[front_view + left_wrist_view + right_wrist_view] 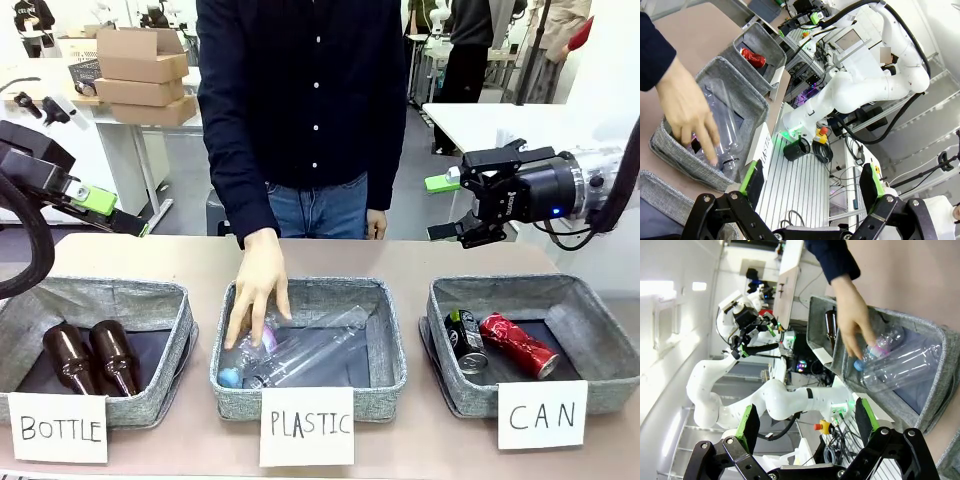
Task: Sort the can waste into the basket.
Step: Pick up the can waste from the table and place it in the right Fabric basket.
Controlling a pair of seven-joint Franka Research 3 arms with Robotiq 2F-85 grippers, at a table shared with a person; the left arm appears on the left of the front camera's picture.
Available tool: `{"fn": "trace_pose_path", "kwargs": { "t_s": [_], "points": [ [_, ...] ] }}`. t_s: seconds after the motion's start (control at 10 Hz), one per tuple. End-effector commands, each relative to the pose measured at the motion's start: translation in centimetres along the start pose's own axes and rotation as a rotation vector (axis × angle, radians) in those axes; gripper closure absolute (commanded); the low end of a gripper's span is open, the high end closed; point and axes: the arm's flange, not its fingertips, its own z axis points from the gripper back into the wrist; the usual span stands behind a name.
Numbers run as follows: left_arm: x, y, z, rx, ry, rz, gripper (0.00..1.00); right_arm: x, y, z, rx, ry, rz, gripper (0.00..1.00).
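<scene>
- Front view: my right gripper [443, 208] hangs above the table behind the basket [600, 335] signed "CAN", fingers spread wide, nothing between the green pads.
- My left gripper [118, 212] is held at the left side, above and behind the "BOTTLE" basket [170, 300]; from this angle I cannot tell its spread.
- Left wrist view: my left gripper [812, 182] shows both fingers well apart and holding nothing.
- Right wrist view: my right gripper [804, 421] likewise stands open and empty.
- Both cans lie inside the "CAN" basket, side by side on the dark lining: the red can [518, 345] to the right, the black and silver can [466, 341] to the left, the two near or touching; I cannot tell which.
- The red can [753, 57] also shows in the farther basket in the left wrist view.
- The person's hand [257, 290] reaches down into the middle "PLASTIC" basket [390, 350], fingers resting on clear plastic bottles [310, 350].
- Two brown bottles [90, 357] lie in the "BOTTLE" basket.
</scene>
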Motion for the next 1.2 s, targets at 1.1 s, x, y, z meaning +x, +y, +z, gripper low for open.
{"fn": "trace_pose_path", "kwargs": {
  "t_s": [1.1],
  "points": [
    [0.38,-0.52,-0.12,-0.002,-0.012,0.012,0.0,0.31,0.05,0.12,0.01,0.006,0.02,0.0]
  ]
}}
